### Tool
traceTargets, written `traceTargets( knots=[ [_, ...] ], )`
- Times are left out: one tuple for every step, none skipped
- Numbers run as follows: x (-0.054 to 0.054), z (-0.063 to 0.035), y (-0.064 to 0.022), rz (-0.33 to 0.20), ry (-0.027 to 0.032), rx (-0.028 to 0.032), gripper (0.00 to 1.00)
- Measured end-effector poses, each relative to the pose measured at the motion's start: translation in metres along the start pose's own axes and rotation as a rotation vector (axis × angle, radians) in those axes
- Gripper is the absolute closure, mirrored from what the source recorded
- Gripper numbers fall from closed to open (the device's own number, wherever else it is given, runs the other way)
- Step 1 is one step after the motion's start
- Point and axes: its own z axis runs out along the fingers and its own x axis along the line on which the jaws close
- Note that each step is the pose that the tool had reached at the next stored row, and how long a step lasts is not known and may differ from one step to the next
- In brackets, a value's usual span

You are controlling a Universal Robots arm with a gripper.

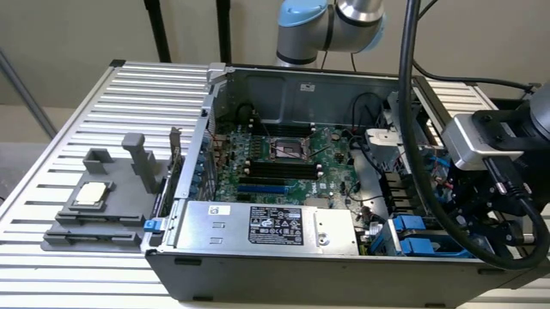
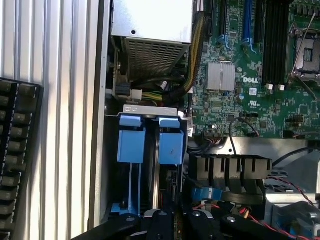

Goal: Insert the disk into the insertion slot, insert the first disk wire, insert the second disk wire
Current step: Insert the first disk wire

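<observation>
While near slot (image 2: 150, 108), hand (image 2: 176, 223); slatted table (image 1: 142, 87)

Arm (image 1: 331, 26) arched over, gripper (image 2: 175, 222) downward.

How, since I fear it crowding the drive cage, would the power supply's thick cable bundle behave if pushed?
Probably springy, not floppy: the bundle holds one smooth curve. It likely won't shift far, since it is tucked between the power supply and the motherboard. Being thick, it should resist sharp bends.
</observation>
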Motion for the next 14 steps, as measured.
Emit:
traceTargets(
  knots=[
    [-0.0001,0.0002,0.0001,0.001,0.0008,0.0011,0.84],
    [-0.0001,0.0004,0.0002,0.003,0.0019,0.0022,0.84],
    [-0.0001,0.0006,0.0004,0.005,0.0030,0.0033,0.84],
    [-0.0001,0.0008,0.0005,0.008,0.0040,0.0042,0.84],
    [-0.0001,0.0009,0.0007,0.011,0.0048,0.0049,0.84],
    [-0.0001,0.0009,0.0010,0.015,0.0058,0.0056,0.84],
    [-0.0002,0.0009,0.0012,0.018,0.0070,0.0063,0.84],
    [-0.0003,0.0010,0.0014,0.021,0.0080,0.0068,0.84],
    [-0.0004,0.0012,0.0015,0.023,0.0087,0.0072,0.84],
    [-0.0006,0.0013,0.0016,0.025,0.0095,0.0076,0.84],
    [-0.0008,0.0015,0.0018,0.026,0.0105,0.0082,0.84],
    [-0.0010,0.0017,0.0020,0.028,0.0113,0.0087,0.84],
    [-0.0014,0.0020,0.0022,0.029,0.0120,0.0093,0.84],
    [-0.0017,0.0023,0.0023,0.031,0.0126,0.0100,0.84]
  ],
)
